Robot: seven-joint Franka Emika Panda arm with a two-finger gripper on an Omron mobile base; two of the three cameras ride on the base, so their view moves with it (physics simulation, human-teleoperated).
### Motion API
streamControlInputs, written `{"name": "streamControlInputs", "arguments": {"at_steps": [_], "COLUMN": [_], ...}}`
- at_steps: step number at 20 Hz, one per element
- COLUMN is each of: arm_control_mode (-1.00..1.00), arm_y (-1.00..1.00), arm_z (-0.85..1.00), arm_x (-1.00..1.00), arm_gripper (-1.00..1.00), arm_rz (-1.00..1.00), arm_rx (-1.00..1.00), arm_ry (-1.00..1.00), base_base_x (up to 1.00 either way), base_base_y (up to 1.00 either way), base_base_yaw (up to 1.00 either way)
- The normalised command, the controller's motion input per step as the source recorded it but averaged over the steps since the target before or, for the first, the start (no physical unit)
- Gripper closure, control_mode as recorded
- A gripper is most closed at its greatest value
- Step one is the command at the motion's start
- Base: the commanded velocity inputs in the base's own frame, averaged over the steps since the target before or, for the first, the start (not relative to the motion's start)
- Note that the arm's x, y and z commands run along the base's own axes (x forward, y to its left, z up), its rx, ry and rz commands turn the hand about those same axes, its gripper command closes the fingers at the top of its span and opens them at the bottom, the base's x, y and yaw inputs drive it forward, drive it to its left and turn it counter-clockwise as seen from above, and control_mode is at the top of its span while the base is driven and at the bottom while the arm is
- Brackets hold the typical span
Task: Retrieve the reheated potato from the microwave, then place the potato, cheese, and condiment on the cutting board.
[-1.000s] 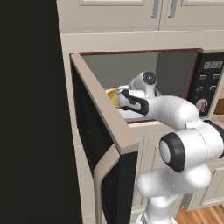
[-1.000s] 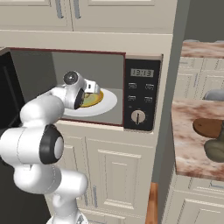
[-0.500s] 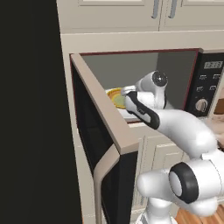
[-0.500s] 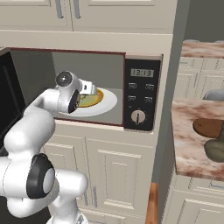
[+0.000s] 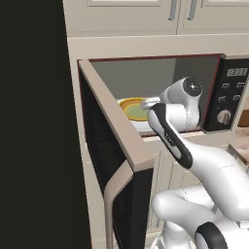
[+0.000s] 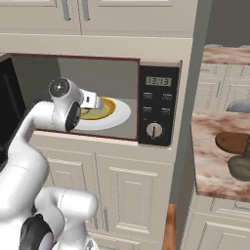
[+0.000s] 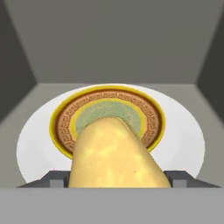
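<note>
Pincer (image 7: 117,181) closed around the potato (image 7: 117,157), fingers (image 7: 54,179) pressed against its sides, potato big and close in the hand view, lifted just above a yellow patterned plate (image 7: 151,111). Plate sits on the white turntable (image 7: 183,140) inside the microwave (image 6: 156,73), grey walls behind. Microwave door (image 5: 114,160) swung wide open toward the left. Arm reaches into the cavity from the front. Farther right on the counter (image 6: 210,161), the dark cutting board (image 6: 232,141) with the green bottle (image 6: 241,166) just beside it.
</note>
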Motion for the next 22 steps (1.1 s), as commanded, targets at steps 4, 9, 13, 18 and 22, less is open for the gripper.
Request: {"name": "streamControlInputs", "arguments": {"at_steps": [4,9,13,18,22], "arm_control_mode": [-1.00,-1.00,-1.00,-1.00,-1.00], "arm_y": [0.00,0.00,0.00,0.00,0.00], "arm_z": [0.11,0.10,0.17,0.16,0.06], "arm_x": [-0.81,-0.79,-0.66,-0.46,-0.11], "arm_gripper": [1.00,1.00,1.00,1.00,1.00], "arm_rz": [0.00,0.00,0.00,-0.01,0.00], "arm_rx": [0.01,0.04,0.04,0.01,0.00], "arm_ry": [0.00,-0.02,-0.04,0.00,0.01], "base_base_x": [0.00,0.00,0.00,0.00,0.00], "base_base_y": [0.00,0.00,0.00,0.00,0.00], "base_base_yaw": [0.00,0.00,0.00,0.00,0.00]}}
